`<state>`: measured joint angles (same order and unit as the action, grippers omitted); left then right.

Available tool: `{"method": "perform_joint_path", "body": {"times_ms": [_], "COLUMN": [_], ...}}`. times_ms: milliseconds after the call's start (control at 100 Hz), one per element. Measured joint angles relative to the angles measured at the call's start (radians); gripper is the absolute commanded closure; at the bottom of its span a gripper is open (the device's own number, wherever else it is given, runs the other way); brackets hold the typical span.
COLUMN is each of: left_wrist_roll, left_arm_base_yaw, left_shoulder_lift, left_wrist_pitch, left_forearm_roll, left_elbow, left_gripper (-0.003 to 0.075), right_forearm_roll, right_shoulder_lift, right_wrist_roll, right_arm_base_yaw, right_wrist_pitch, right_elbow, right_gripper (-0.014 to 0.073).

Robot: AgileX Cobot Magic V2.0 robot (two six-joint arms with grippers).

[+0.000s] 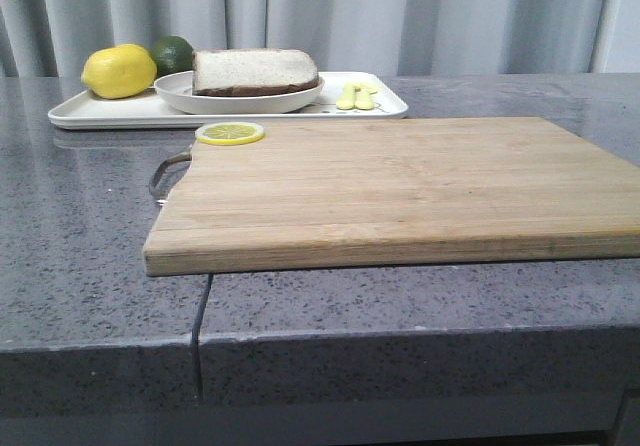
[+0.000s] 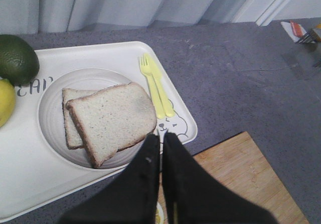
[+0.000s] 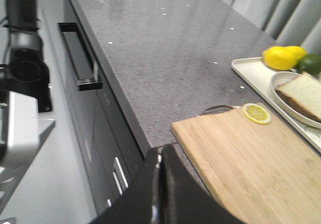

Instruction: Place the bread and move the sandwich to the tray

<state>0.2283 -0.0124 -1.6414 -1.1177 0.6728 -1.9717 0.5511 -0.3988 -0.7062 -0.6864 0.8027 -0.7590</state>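
Note:
The sandwich (image 1: 255, 69) is two stacked slices of pale, brown-crusted bread on a round white plate (image 1: 178, 93). The plate stands on the white tray (image 1: 100, 114) at the back left. In the left wrist view the top slice of bread (image 2: 113, 118) lies skewed over the lower one. My left gripper (image 2: 160, 136) is shut and empty, hovering over the tray's (image 2: 100, 50) near rim beside the plate (image 2: 50, 113). My right gripper (image 3: 161, 151) is shut and empty, above the counter's front edge by a corner of the cutting board (image 3: 251, 163). Neither gripper shows in the front view.
A wooden cutting board (image 1: 400, 191) fills the middle of the counter, with a lemon slice (image 1: 230, 133) on its far left corner. The tray also holds a lemon (image 1: 118, 71), a dark green fruit (image 1: 172, 54), and a yellow fork and knife (image 1: 357, 96).

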Motion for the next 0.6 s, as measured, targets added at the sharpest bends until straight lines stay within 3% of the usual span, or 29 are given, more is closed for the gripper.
{"method": "perform_joint_path", "body": {"times_ms": [290, 600], "left_wrist_roll": [0.03, 0.083], "left_arm_base_yaw": [0.0, 0.0], "left_shoulder_lift": [0.259, 0.693], "left_wrist_pitch": [0.001, 0.141], "left_forearm_roll": [0.0, 0.0], "left_elbow": [0.198, 0.642], "left_gripper": [0.074, 0.074], "right_forearm_roll": [-0.118, -0.189], "right_shoulder_lift": [0.131, 0.147], "right_wrist_roll": [0.114, 0.234], "right_arm_base_yaw": [0.0, 0.0], "right_wrist_pitch": [-0.16, -0.303], "right_elbow": [0.206, 0.318], "right_gripper": [0.0662, 0.0661]}}
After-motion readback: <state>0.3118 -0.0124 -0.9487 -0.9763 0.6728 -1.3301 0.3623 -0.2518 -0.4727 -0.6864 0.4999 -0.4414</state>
